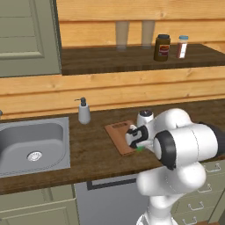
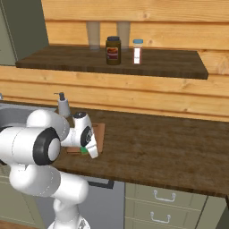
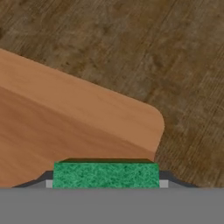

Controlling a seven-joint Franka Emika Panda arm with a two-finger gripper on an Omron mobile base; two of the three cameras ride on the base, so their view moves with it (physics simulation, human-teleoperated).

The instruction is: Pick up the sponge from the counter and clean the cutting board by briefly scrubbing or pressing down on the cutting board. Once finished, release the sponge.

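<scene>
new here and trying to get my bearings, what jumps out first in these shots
The big white robot arm bends low over the dark wooden counter. Its gripper holds a green sponge above a reddish cutting board, right of the steel sink.

Board (image 3: 78, 118): bare surface, open from above.
Counter (image 2: 165, 147): free right of board.
Obstacle: soap bottle (image 1: 84, 111) near board, on sink (image 1: 33, 147) side.

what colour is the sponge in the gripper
Bright green sponge, clearest in the hand view.
</scene>
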